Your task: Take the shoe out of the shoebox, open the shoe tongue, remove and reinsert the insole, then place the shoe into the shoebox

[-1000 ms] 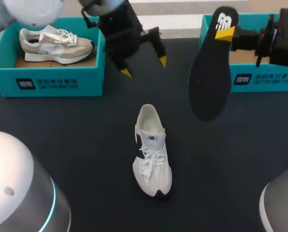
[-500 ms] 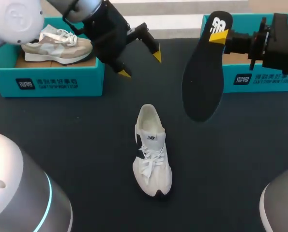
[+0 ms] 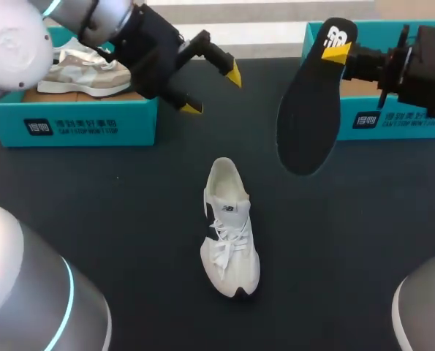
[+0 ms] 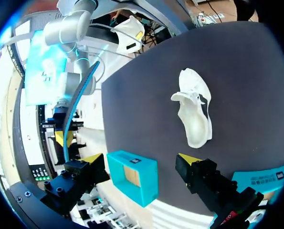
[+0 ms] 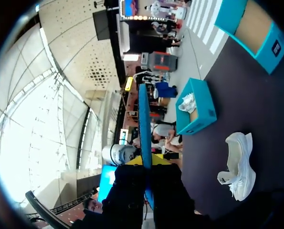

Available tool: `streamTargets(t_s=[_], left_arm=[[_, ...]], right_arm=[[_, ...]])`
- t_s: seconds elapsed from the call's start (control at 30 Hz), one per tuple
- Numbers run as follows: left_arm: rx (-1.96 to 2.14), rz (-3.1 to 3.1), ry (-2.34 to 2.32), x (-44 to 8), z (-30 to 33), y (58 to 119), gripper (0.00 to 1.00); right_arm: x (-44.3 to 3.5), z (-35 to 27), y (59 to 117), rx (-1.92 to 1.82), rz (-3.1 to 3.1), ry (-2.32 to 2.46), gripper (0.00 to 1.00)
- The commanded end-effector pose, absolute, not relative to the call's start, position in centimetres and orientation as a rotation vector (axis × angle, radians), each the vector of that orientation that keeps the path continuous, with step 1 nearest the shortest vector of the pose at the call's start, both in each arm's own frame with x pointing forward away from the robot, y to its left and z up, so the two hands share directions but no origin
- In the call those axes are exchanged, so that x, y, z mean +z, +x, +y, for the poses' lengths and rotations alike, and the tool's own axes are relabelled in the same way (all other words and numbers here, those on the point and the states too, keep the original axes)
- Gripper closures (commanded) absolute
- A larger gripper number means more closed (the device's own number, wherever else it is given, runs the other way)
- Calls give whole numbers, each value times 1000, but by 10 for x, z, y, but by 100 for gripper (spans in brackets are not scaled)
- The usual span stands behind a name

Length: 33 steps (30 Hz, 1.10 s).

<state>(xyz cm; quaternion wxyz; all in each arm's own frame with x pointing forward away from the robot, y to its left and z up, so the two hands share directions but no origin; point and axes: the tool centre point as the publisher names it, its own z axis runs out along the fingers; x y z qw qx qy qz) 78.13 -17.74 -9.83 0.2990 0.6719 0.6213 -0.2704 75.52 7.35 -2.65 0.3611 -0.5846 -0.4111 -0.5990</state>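
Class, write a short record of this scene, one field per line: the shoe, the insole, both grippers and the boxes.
white shoe: lying on the table, outside both boxes, untouched
insole: black, out of the shoe, hanging above the table
right gripper: fingers shut on the insole's upper end
left gripper: fingers open, empty, in the air beside the left shoebox
left shoebox: holds a beige shoe
right shoebox: behind the insole

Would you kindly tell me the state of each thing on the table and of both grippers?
white shoe: standing on its sole on the table, outside both boxes.
right gripper: shut on one end of the insole.
insole: held clear of the table, hanging down.
left gripper: open, empty, above the table.
left shoebox: open, beige shoe inside.
right shoebox: open, no shoe seen inside.
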Motion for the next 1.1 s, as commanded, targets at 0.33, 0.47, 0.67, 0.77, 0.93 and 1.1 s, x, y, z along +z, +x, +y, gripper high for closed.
streamTargets(t_s=[0.33, 0.47, 0.67, 0.77, 0.93, 1.1], left_arm=[[-962, 1370, 1478, -88, -173, 771, 0], [-983, 1342, 1437, -86, -177, 770, 0], [-1025, 1330, 1416, -83, -181, 770, 0], [-1025, 1330, 1416, -83, -181, 770, 0], [-1025, 1330, 1416, -83, -181, 770, 0], [-1025, 1330, 1416, -83, -181, 770, 0]], right_arm=[[-46, 93, 805, -1374, -997, -1480, 100], [-54, 101, 817, -1337, -965, -1486, 100], [-57, 108, 826, -1331, -954, -1492, 100], [-57, 108, 826, -1331, -954, -1492, 100], [-57, 108, 826, -1331, -954, -1492, 100], [-61, 112, 826, -1331, -937, -1468, 100]])
